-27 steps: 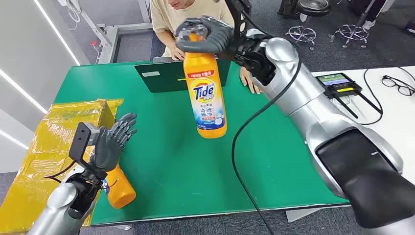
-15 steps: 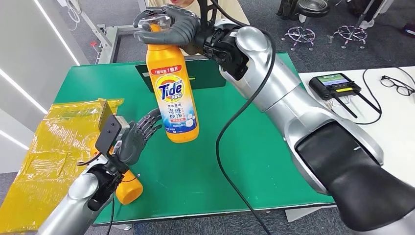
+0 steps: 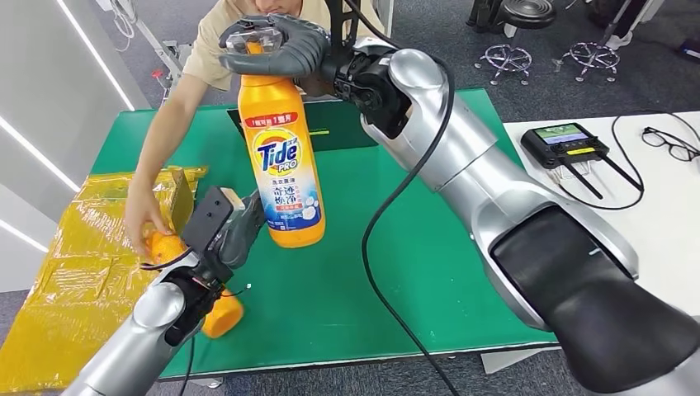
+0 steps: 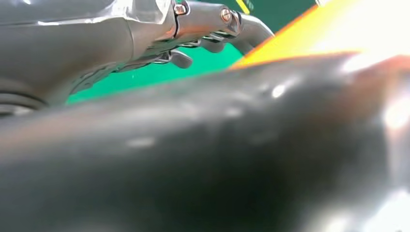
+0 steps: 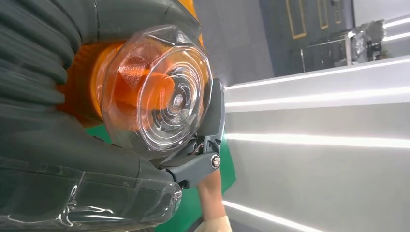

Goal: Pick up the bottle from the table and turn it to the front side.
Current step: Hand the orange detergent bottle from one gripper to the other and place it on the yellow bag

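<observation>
- An orange Tide bottle (image 3: 282, 173) is held upright above the green counter (image 3: 429, 247), gripped round its clear cap (image 5: 157, 89) by the right hand (image 3: 276, 45).
- The left hand (image 3: 239, 231) is seen beside the bottle's base; whether its fingers are spread cannot be told.

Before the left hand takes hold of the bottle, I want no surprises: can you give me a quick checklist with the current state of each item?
1. Right hand grips the Tide bottle at the cap end: ok.
2. Bottle clear of the green table, hanging upright: ok.
3. Label facing the head camera: ok.
4. Left hand at the bottle's lower side; actual contact: cannot tell, the left wrist view is blurred.
5. Workspace free of people: not ok, a person's hand reaches onto a second orange bottle beside the left arm.
6. A black cable hangs from the right arm near the bottle; snagging: cannot tell.
</observation>
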Controlling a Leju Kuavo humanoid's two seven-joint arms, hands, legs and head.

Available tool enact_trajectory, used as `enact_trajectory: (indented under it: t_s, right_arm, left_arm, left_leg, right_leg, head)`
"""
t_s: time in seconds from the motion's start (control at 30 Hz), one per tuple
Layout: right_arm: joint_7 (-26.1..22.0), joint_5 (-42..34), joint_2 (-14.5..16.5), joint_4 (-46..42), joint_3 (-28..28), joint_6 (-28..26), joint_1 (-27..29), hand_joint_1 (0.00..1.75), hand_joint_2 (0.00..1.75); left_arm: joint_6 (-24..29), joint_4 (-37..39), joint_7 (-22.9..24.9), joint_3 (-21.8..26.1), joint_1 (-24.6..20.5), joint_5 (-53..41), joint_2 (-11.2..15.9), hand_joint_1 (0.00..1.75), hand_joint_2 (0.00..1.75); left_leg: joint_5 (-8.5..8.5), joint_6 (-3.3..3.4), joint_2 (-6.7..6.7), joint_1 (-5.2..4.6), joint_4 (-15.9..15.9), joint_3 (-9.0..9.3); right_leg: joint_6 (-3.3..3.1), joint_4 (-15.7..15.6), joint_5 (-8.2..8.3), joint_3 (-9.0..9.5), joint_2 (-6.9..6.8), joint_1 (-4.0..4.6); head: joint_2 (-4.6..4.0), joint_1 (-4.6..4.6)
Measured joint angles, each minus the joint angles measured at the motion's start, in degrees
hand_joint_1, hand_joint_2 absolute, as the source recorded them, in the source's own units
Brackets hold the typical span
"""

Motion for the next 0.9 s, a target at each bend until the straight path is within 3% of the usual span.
enact_trajectory:
  t_s: [0.07, 0.1, 0.23, 0.27, 0.63, 0.7, 0.77, 0.83, 0.9]
  right_arm:
    - [0.04, -0.47, 0.3, 0.02, 0.0, -0.25, 0.04, 1.75, 1.75]
    - [0.08, -0.59, 0.49, 0.04, 0.0, -0.35, 0.08, 1.75, 1.75]
    - [0.38, -0.87, 1.39, 0.38, 0.02, -0.96, 0.35, 1.75, 1.75]
    - [0.45, -0.88, 1.54, 0.51, 0.02, -1.06, 0.39, 1.75, 1.75]
    - [0.51, -0.82, 0.55, 0.94, -0.09, -1.44, 1.36, 1.75, 1.75]
    - [0.14, -0.63, 0.07, 0.85, -0.3, -1.49, 1.88, 1.13, 1.75]
    - [-0.65, 0.12, -0.61, 0.5, -0.64, -1.56, 2.46, 0.26, 0.87]
    - [-1.49, 1.52, -1.77, -0.2, -1.08, -1.42, 2.89, 0.0, 0.0]
    - [-2.14, 3.36, -4.18, -1.7, -1.98, 0.03, 2.98, 0.0, 0.0]
  left_arm:
    - [1.91, 1.12, 0.29, -0.83, -1.07, -1.29, -1.06, 0.0, 1.75]
    - [2.48, 1.65, 0.34, -1.22, -1.56, -1.68, -1.53, 0.01, 1.75]
    - [3.02, 3.37, 0.36, -2.93, -3.32, -2.47, -2.92, 1.68, 1.75]
    - [2.93, 3.65, 0.34, -3.39, -3.68, -2.59, -3.16, 1.75, 1.75]
    - [2.42, 5.34, 0.45, -6.1, -5.03, -2.21, -5.21, 1.75, 1.75]
    - [2.42, 5.45, 0.52, -6.35, -5.04, -2.29, -5.48, 1.75, 1.75]
    - [2.32, 5.5, 0.44, -6.42, -4.98, -2.55, -5.51, 1.75, 1.75]
    - [1.63, 5.49, 0.17, -6.42, -4.7, -2.79, -5.1, 1.75, 1.75]
    - [-0.02, 5.49, 0.02, -6.22, -3.45, -3.47, -3.45, 1.75, 1.75]
  left_leg:
    - [0.0, 0.0, 0.0, 0.0, 0.0, -0.01]
    - [0.0, 0.0, 0.01, -0.01, 0.0, -0.01]
    - [0.0, 0.0, 0.0, -0.01, 0.02, -0.02]
    - [0.0, 0.0, 0.0, -0.01, 0.03, -0.03]
    - [0.0, 0.0, 0.02, 0.0, 0.04, -0.03]
    - [0.0, 0.0, 0.04, -0.01, 0.05, -0.03]
    - [0.0, 0.0, 0.03, -0.01, 0.05, -0.04]
    - [0.0, 0.0, 0.01, -0.01, 0.06, -0.04]
    - [-0.01, 0.0, 0.01, -0.01, 0.05, -0.05]
  right_leg:
    - [0.0, 0.0, 0.0, 0.01, 0.01, 0.0]
    - [0.0, 0.0, 0.0, 0.01, 0.01, 0.0]
    - [0.0, 0.0, 0.0, 0.01, 0.01, 0.0]
    - [0.0, 0.0, 0.0, 0.01, 0.01, 0.0]
    - [0.0, 0.0, 0.0, -0.03, 0.02, -0.01]
    - [0.01, 0.0, 0.01, -0.03, 0.04, -0.01]
    - [0.01, 0.0, 0.01, -0.03, 0.03, -0.01]
    - [0.01, 0.0, 0.01, -0.02, 0.01, -0.01]
    - [0.01, 0.0, 0.01, -0.01, 0.02, -0.01]
  head:
    - [0.0, 0.0]
    - [0.0, 0.01]
    - [0.0, -0.01]
    - [0.0, 0.0]
    - [0.0, 0.0]
    - [0.0, 0.0]
    - [0.0, -0.01]
    - [0.0, -0.01]
    - [0.0, 0.0]
